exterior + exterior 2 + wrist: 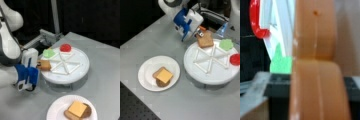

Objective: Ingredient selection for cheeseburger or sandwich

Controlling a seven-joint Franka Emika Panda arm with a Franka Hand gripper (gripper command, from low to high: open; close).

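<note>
Centrally, on a grey surface (182,105): a raised white round tray (215,72) split by white ridges into wedge compartments, and a separate white plate (146,75) well apart from it. Blue-and-white pincer (37,65) at the tray's edge, closed on a tan toast slice (45,65) held at one side, over a wedge at a front view's left; same slice (205,39) at the tray's upper left rim in a front view, with the pincer (199,31) just beside it. Whether the slice rests on the tray or hangs just above it: cannot tell. Green lettuce leaf (48,53) in the neighbouring wedge, red tomato disc (65,47) in the wedge beyond, both at the tray's far rim. Other wedges bare white. On the plate, a stack: yellow cheese square (78,108) on top, dark-brown patty (87,112) showing beneath it, a second tan toast slice (68,115) at the bottom. Wrist view filled by the orange-tan toast slice close up, with blurred patches of red tomato disc (255,22) and green lettuce (281,63) beyond.
</note>
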